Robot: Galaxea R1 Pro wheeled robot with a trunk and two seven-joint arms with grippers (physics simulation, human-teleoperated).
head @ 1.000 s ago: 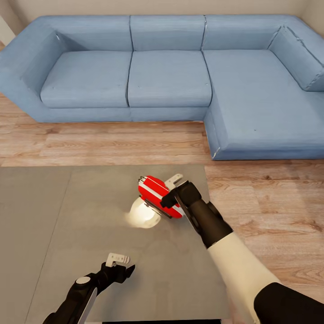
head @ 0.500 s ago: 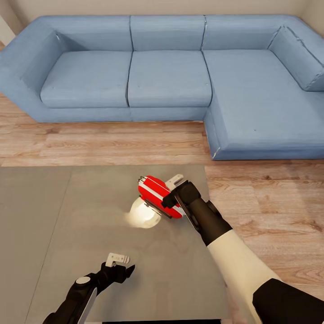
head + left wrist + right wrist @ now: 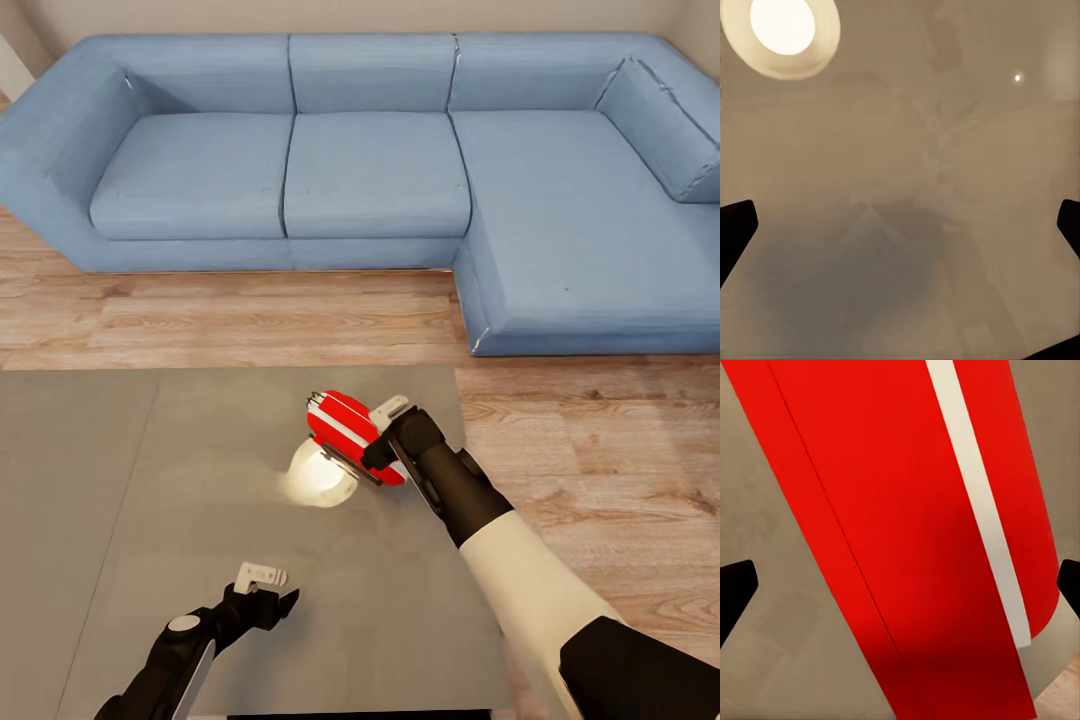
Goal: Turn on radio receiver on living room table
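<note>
The red radio receiver with its white band lies tilted on the grey table, near the far right corner. My right gripper is at the radio's right end, open, with its fingers on either side of the red body. In the right wrist view the radio's red surface is very close, between the wide-apart fingertips of the right gripper. My left gripper hovers open over the table's near part, well short of the radio. The dial is hidden.
A blue L-shaped sofa stands beyond the table across a strip of light wood floor. A bright lamp reflection glows on the tabletop beside the radio, and it shows again in the left wrist view.
My right gripper has edged slightly closer onto the radio's right end. The radio and the left arm have stayed put.
</note>
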